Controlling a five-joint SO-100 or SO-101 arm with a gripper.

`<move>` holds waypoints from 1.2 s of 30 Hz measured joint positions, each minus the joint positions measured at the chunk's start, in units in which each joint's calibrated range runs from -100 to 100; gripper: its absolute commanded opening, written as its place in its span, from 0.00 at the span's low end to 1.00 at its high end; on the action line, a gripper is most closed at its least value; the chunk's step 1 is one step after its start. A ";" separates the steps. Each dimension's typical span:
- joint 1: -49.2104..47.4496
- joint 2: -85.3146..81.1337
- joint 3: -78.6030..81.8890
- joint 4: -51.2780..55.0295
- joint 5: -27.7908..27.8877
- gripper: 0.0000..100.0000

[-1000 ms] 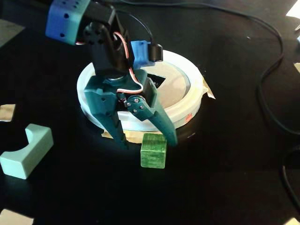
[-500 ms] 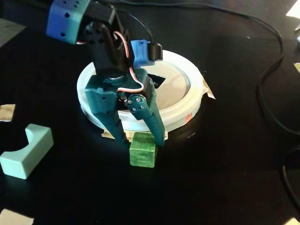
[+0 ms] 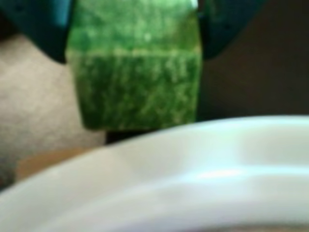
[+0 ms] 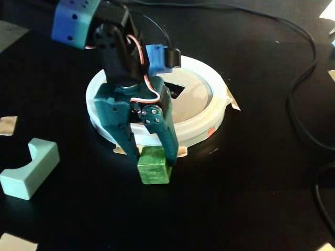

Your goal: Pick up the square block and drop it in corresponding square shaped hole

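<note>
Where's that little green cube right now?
In the fixed view the green cube sits between the gripper's two teal fingers, just in front of the white ring, with the pale mint block far to its left.

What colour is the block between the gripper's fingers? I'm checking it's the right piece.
Streaky green square block, clearest in the wrist view.

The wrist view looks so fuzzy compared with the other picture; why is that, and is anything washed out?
Wrist view: the streaky green wooden cube and white plastic ring sit very close to the lens, so both are soft. Fixed view: sharper, but the ring glares bright against the black table.
</note>
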 measured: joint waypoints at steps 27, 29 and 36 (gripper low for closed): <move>-27.27 -20.95 0.00 21.05 -17.48 0.35; -28.57 -18.55 0.00 21.05 -18.32 0.35; -32.47 -8.74 0.00 14.74 -19.39 0.35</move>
